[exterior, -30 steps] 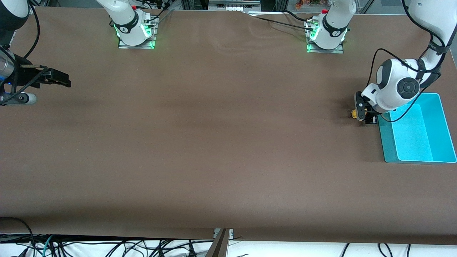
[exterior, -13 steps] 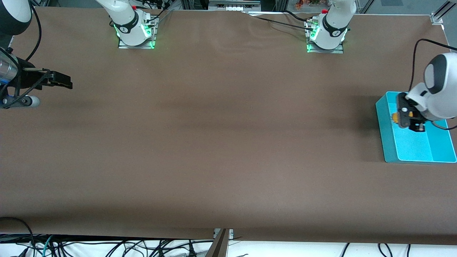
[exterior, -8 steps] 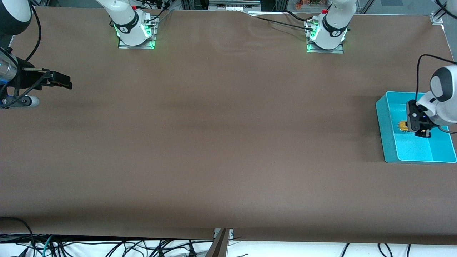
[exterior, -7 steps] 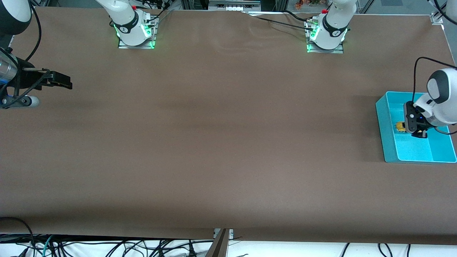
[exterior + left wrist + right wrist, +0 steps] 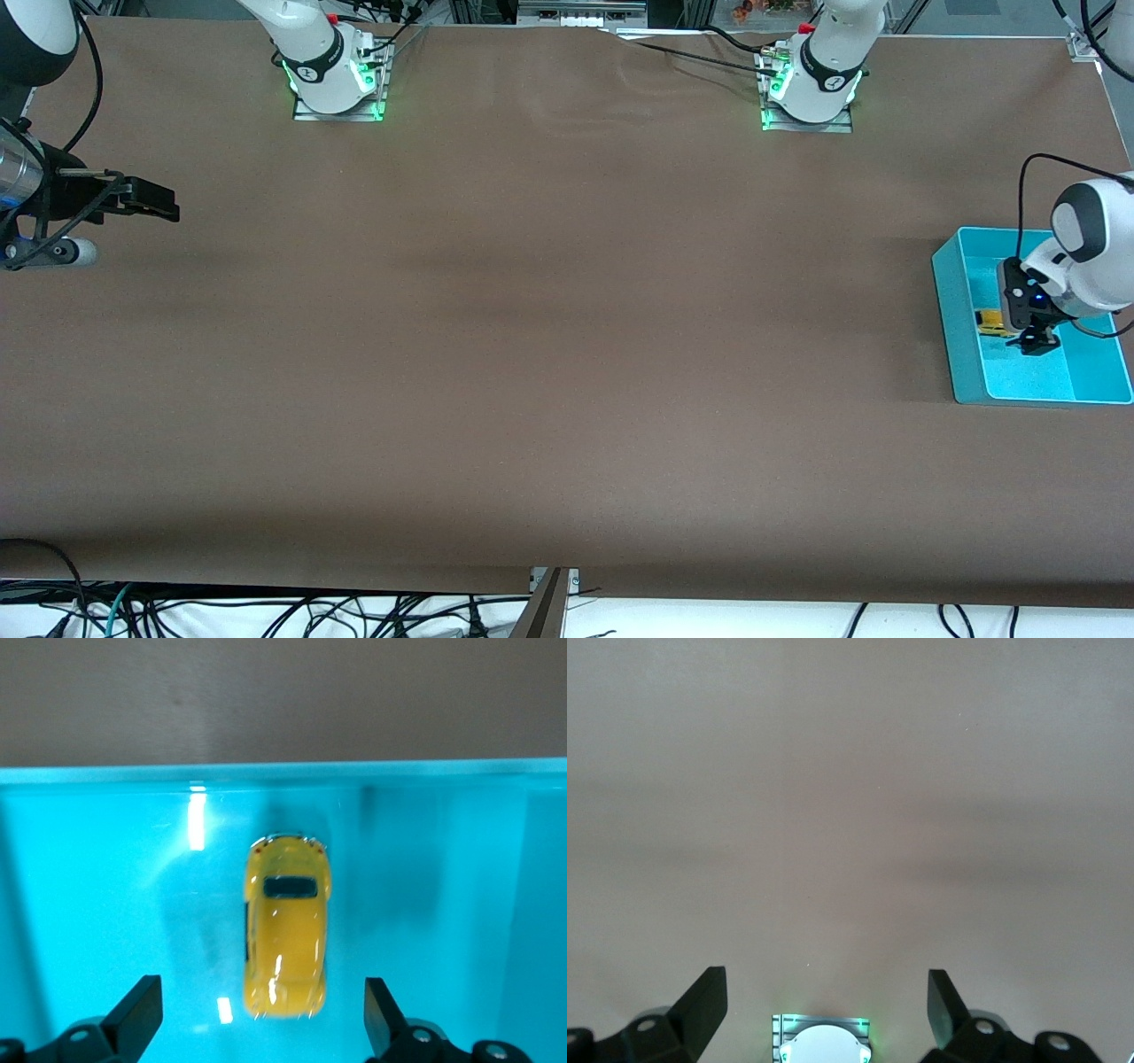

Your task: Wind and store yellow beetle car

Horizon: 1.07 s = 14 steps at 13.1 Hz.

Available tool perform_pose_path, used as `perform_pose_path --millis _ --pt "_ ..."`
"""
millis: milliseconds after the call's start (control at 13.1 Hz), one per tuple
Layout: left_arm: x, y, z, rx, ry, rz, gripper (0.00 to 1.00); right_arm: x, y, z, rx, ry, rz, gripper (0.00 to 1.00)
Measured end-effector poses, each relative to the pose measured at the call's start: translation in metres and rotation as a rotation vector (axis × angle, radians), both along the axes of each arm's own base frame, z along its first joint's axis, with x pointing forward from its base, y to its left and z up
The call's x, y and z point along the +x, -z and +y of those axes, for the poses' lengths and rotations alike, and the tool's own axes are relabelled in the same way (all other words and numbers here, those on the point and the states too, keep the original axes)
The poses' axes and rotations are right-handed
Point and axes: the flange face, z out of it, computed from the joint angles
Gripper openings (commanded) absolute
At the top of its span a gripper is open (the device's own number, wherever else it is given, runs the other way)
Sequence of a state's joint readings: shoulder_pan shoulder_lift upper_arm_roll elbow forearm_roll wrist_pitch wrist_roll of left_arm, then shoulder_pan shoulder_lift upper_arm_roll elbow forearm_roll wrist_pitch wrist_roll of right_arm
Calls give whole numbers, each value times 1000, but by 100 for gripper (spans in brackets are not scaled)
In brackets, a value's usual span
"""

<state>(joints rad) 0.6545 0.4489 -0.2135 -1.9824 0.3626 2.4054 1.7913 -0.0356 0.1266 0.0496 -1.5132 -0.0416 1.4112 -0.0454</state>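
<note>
The yellow beetle car (image 5: 989, 321) lies on the floor of the turquoise tray (image 5: 944, 306), at the left arm's end of the table. My left gripper (image 5: 1033, 340) hovers just over the tray, open and empty. In the left wrist view the car (image 5: 285, 926) sits on its wheels between and ahead of the spread fingertips (image 5: 135, 1014), touching neither, with the tray wall (image 5: 266, 773) past it. My right gripper (image 5: 164, 206) waits open over the table at the right arm's end; its wrist view shows open fingers (image 5: 704, 1001) over bare table.
The two arm bases (image 5: 335, 75) (image 5: 811, 84) stand along the table's edge farthest from the front camera. The right arm's base also shows in the right wrist view (image 5: 822, 1045). Cables hang below the table's near edge (image 5: 266, 611).
My left gripper carried the car from the table beside the tray into the tray and opened. The car now lies free on the tray floor. The right arm has hardly moved.
</note>
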Motion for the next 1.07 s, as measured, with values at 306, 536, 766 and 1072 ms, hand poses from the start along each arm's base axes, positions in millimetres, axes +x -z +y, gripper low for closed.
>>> perform_pose_path --millis 306,536,766,1072 --pt "16 -124 -69 20 -134 22 100 0 0 0 0 0 0 100" --pt "13 -201 -158 68 -292 -31 100 0 0 0 0 0 -1 100" --pt "-2 -242 -227 60 -557 -65 100 1 0 0 0 0 -1 100" --pt "-5 -273 -289 22 -953 -102 100 1 0 0 0 0 -1 100"
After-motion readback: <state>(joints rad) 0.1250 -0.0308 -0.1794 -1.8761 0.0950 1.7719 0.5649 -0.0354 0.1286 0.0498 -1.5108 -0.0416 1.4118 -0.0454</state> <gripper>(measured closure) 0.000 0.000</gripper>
